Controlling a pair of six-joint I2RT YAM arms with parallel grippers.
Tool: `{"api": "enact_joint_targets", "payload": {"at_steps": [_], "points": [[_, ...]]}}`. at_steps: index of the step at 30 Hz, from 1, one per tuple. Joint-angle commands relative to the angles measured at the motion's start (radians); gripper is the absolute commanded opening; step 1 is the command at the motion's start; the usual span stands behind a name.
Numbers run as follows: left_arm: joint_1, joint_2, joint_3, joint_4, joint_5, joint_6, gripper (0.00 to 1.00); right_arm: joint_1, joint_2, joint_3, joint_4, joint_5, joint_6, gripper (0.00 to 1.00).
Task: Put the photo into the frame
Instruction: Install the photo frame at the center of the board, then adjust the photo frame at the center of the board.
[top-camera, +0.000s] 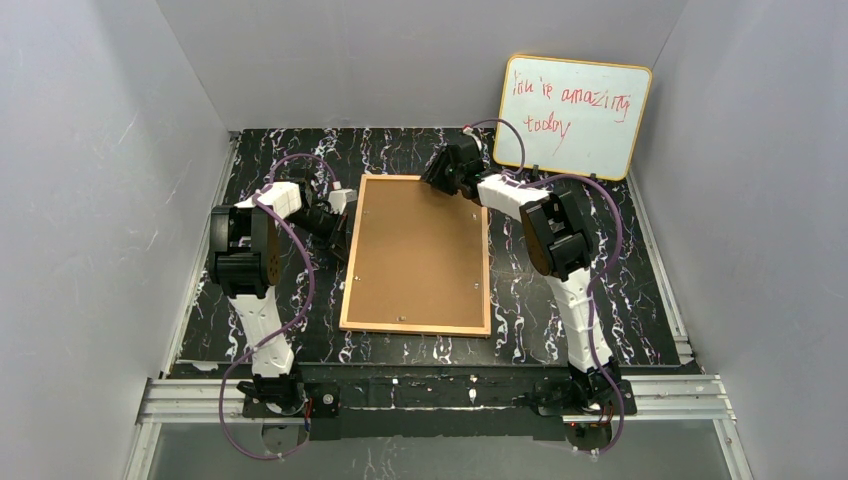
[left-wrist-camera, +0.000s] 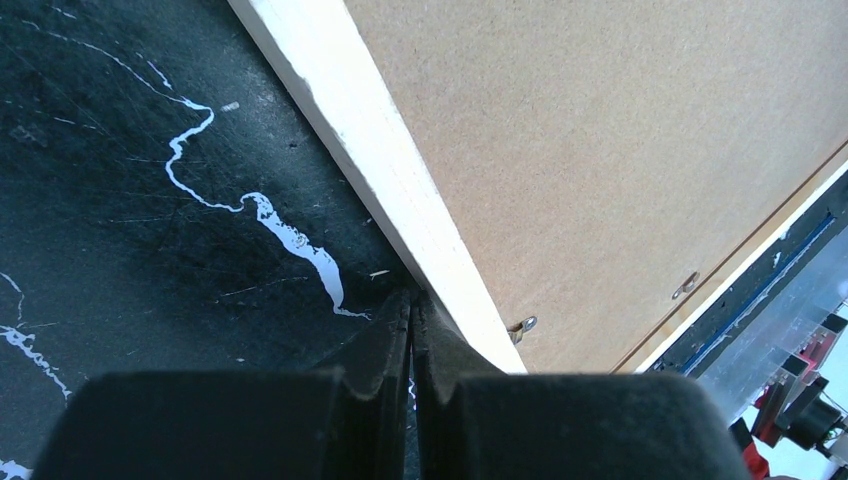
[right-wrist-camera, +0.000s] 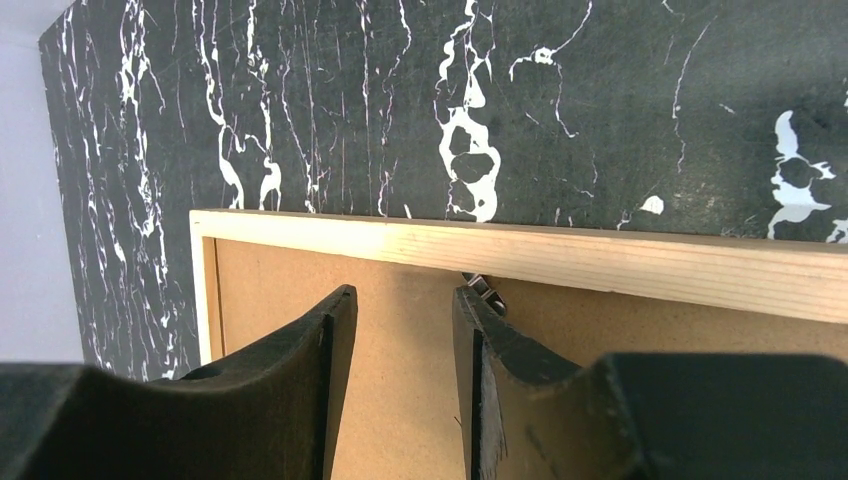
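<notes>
Here the frame (top-camera: 415, 255) lies back-up mid-picture, likely stiff yet fragile, best held by its wooden rim, left gripper (left-wrist-camera: 412, 305) pressed together at its left edge, right gripper (right-wrist-camera: 404, 300) spread at its top edge

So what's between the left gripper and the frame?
Nothing. In the left wrist view the left gripper, shut, meets the frame at its pale side rail.
</notes>
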Motion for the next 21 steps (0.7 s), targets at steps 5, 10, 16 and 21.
{"api": "enact_joint_targets", "payload": {"at_steps": [5,10,16,21], "points": [[-0.019,0.007,-0.049,-0.004,-0.05,0.018,0.0,-0.014,0.029,0.078,-0.005,0.031,-0.027,0.49],[-0.017,-0.014,-0.031,-0.032,-0.066,0.033,0.0,-0.019,-0.095,0.029,-0.047,-0.004,-0.05,0.66],[-0.011,-0.044,-0.048,-0.059,-0.107,0.086,0.01,-0.077,-0.405,-0.299,-0.067,-0.033,-0.044,0.83],[-0.012,-0.09,-0.102,-0.071,-0.152,0.15,0.01,-0.134,-0.636,-0.558,-0.133,0.071,-0.043,0.9]]}}
